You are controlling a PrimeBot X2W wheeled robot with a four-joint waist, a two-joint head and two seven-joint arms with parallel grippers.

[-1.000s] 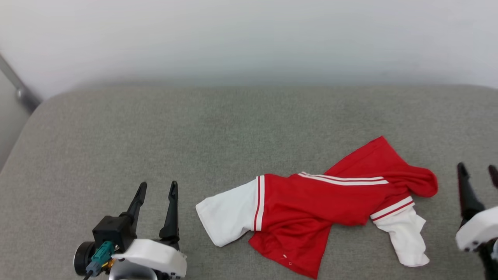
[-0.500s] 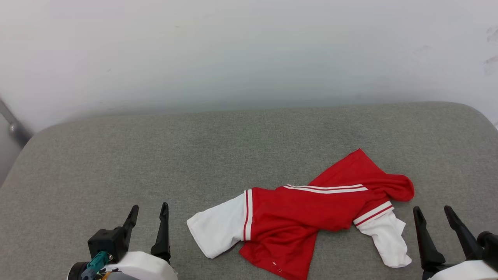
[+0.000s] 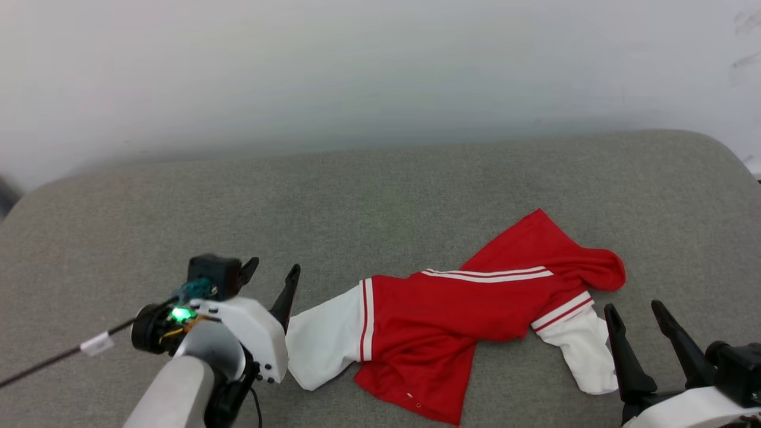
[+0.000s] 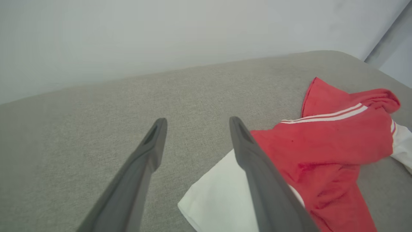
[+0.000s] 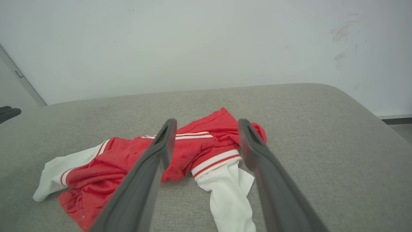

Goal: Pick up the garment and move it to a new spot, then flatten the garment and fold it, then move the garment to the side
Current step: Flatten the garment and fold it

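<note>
The garment (image 3: 458, 309) is a red T-shirt with white sleeves and red-and-white stripe trim, lying crumpled on the grey cushion (image 3: 380, 196), right of centre. Its lettering is hidden. My left gripper (image 3: 272, 273) is open, just left of the white left sleeve, with nothing between its fingers. In the left wrist view the garment (image 4: 325, 141) lies to the right of the left gripper (image 4: 195, 120), whose right finger crosses the sleeve. My right gripper (image 3: 635, 309) is open beside the right white sleeve. The right wrist view looks across the garment (image 5: 193, 151) between the right gripper's (image 5: 207, 121) spread fingers.
A pale wall (image 3: 380, 71) rises behind the cushion. The cushion's rounded right edge (image 3: 734, 160) drops off near the wall. A dark cable (image 3: 65, 351) trails from my left wrist. Bare grey fabric stretches left of and behind the garment.
My left arm has moved forward and right, bringing its gripper up to the white left sleeve. The camera has shifted a little. The garment lies as before.
</note>
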